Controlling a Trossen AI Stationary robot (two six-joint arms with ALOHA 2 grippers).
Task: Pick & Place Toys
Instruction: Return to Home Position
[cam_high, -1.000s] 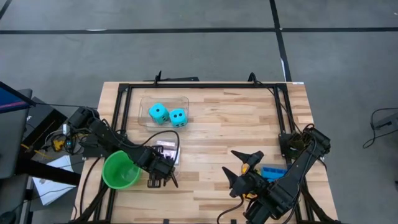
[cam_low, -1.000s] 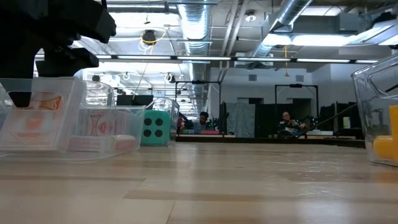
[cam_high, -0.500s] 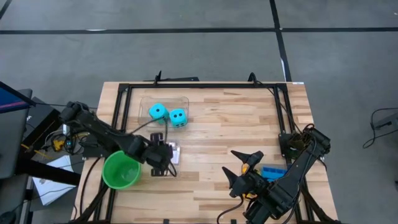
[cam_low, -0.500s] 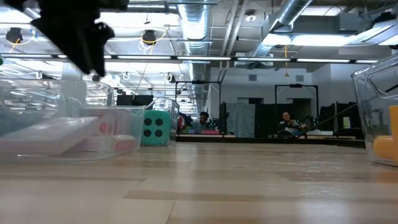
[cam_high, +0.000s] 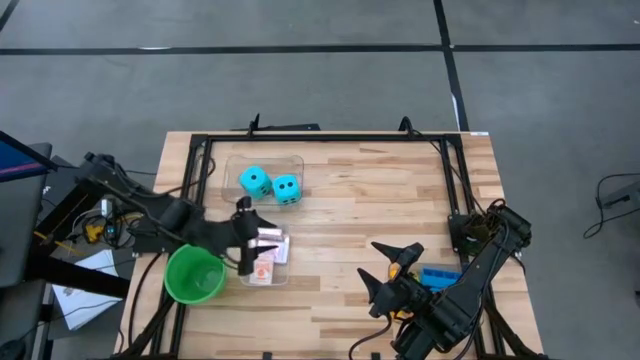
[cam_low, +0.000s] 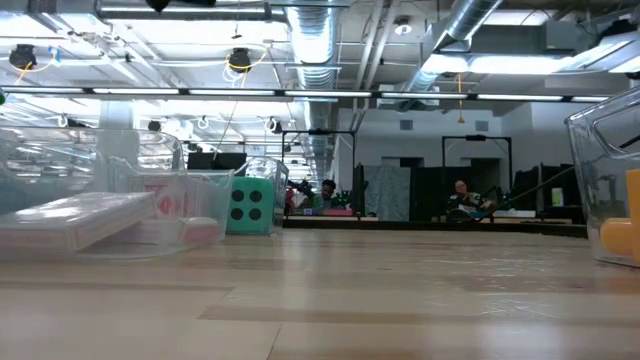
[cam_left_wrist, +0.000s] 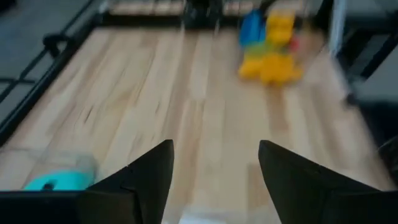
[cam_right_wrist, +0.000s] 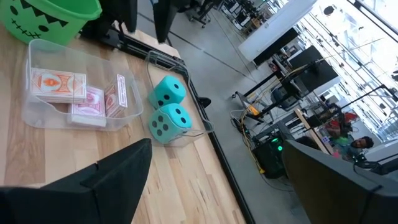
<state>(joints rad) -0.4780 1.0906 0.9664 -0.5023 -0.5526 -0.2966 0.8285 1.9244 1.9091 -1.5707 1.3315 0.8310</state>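
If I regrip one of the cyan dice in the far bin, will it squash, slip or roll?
The cyan dice look matt with rounded edges, probably soft foam: expect some squash, little slip. Both sit flat in the clear bin, so a push should slide or tip one, and the walls would stop it.

- Spotting two dice (cam_high: 270, 184) sitting side by side, touching, in a bin (cam_high: 231, 168) toward the table's (cam_high: 370, 200) far left.
- Finding card boxes (cam_high: 265, 266) lying in a second bin (cam_high: 287, 262), nearer than the dice.
- Noticing a cup (cam_high: 194, 276) standing just left of those cards.
- Catching the left gripper (cam_high: 247, 236) hovering over the card bin.
- Seeing bricks (cam_high: 437, 275) lying near right.
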